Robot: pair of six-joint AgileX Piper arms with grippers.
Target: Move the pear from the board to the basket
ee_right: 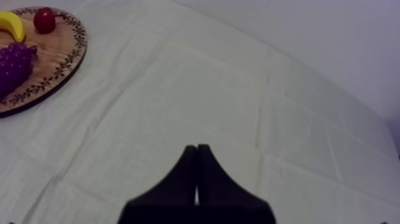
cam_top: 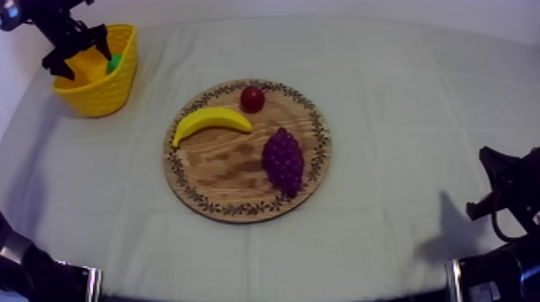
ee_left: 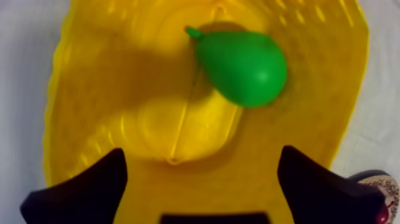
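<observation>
– Closest to us in the top view are the dark parts of our two arms [cam_top: 40,277] at the near edge. Where is our right gripper [cam_top: 492,183]?
– It sits low at the right side over the cloth [cam_top: 402,96], well apart from the board [cam_top: 217,173].
– And our left gripper [cam_top: 80,58]?
– Its arm comes in at the far left. The gripper hangs pointing down over the yellow basket [cam_top: 100,95], with its fingers spread. A bit of the green pear [cam_top: 115,63] shows inside the basket, near the rim.
– What lies on the board?
– We see a banana [cam_top: 210,122], a small red fruit [cam_top: 252,99] just beyond it, and a bunch of grapes [cam_top: 283,161] toward the right side.
– What does the left wrist view give us?
– We look straight down into the basket [ee_left: 101,107]. Our two black fingers [ee_left: 89,190] stand wide apart over its floor and hold nothing. The pear [ee_left: 244,67] lies on its side inside the basket, beyond the fingers and touching neither. A bit of the board's patterned rim [ee_left: 378,182] shows just past the basket's wall.
– And the right wrist view?
– Our right fingers [ee_right: 189,179] lie pressed together as a narrow wedge, gripping nothing, above bare cloth [ee_right: 238,89]. The board [ee_right: 56,56] is well apart from them. On it we see the banana [ee_right: 12,24], the small red fruit [ee_right: 43,19] beside it and the grapes [ee_right: 13,65].
</observation>
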